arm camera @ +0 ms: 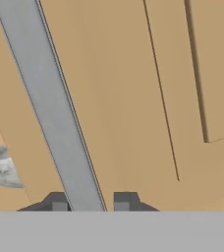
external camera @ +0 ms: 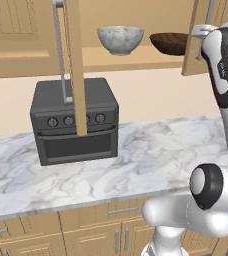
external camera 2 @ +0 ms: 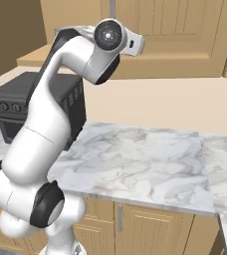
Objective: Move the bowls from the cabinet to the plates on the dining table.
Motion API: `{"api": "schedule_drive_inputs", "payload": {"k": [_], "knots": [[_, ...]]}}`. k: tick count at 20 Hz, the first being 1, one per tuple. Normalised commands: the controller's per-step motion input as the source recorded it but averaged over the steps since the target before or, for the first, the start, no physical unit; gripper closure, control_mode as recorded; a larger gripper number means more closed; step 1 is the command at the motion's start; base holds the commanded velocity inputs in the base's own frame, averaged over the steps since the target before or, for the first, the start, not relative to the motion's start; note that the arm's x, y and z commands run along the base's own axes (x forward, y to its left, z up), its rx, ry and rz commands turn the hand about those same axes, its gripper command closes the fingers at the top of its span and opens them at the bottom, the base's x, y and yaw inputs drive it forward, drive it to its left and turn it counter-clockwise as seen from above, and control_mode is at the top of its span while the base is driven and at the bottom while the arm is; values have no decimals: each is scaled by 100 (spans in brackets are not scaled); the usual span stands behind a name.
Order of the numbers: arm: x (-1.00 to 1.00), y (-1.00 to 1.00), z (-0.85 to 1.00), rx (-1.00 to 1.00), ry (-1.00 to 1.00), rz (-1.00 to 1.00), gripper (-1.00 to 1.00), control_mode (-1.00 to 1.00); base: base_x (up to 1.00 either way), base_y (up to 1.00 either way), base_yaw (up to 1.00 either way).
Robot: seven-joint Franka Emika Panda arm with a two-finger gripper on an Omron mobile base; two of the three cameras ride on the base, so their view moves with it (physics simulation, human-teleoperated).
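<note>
Hand (arm camera: pixel 87 203): up at right cabinet door (external camera: pixel 193 37), fingertips (arm camera: pixel 59 202) on both sides of long silver handle (arm camera: pixel 50 103); narrow gap, handle between them; firm pinch or already loosening, cannot tell.
Cabinet (external camera: pixel 16 35): both doors swung open, left door (external camera: pixel 76 65) seen edge-on in front of black oven (external camera: pixel 73 120).
Marbled bowl (external camera: pixel 120 39): on cabinet shelf, upright, left of the wooden one; grey-white edge of it also at left border of hand view.
Wooden bowl (external camera: pixel 168 42): on same shelf, just beside the right door, apart from marbled bowl.
Desk (external camera: pixel 136 155): marble top under the cabinet, carries the oven; plates and dining table not in these views.
Step in hand: probably end of door opening; no bowl grasped yet.
Next move: likely to free the handle, draw back from the door, then reach into the shelf for one bowl; wooden bowl nearer to hand, so door edge close by, careful approach needed around it.
</note>
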Motion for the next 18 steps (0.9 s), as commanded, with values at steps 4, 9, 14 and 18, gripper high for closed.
{"api": "schedule_drive_inputs", "payload": {"k": [4,9,14,18], "knots": [[-35,-44,-14,3,3,7,100,-100,0,0,0],[-32,-40,-13,1,0,10,100,-100,0,0,0],[-32,-45,-13,1,0,9,100,-100,0,0,0],[-30,-48,-9,1,-1,8,100,-100,0,0,0]]}}
